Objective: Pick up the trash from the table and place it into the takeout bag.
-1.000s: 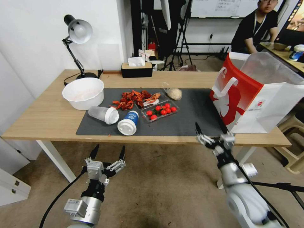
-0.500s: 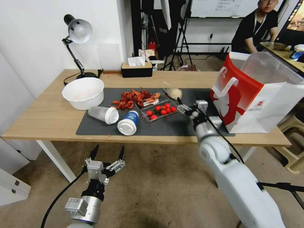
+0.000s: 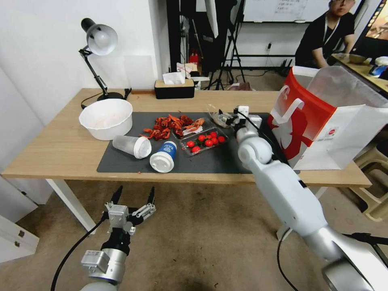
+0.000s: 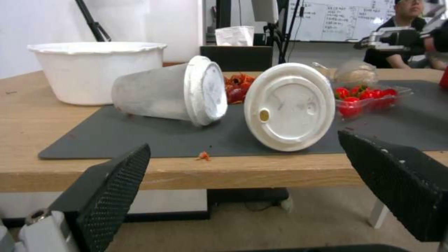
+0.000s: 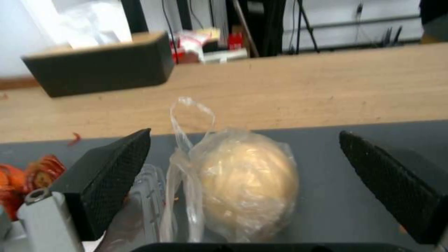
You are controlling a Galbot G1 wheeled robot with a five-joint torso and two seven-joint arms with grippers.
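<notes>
On the table's [image 3: 60,149] dark mat [image 3: 226,159] lies the trash: a frosted lidded cup [image 3: 131,146] on its side, a blue-white lidded cup [image 3: 163,155], a clear tray of tomatoes [image 3: 204,141], red shells [image 3: 171,124] and a small clear bag [image 5: 247,185] holding a pale bun. My right gripper [image 3: 225,116] hangs open just over that bag, one finger on each side, apart from it. The red-and-white takeout bag [image 3: 323,121] stands open at the table's right end. My left gripper [image 3: 136,190] waits open in front of the table's front edge, facing the two cups [image 4: 289,105].
A white bowl [image 3: 106,118] sits at the mat's left edge, with a desk lamp [image 3: 99,40] behind it. A black tissue box [image 3: 174,89] stands at the table's back. Bare wood lies between the mat and the back edge.
My right arm has reached forward from near the table's front edge over the mat to the small clear bag. The left arm has barely moved.
</notes>
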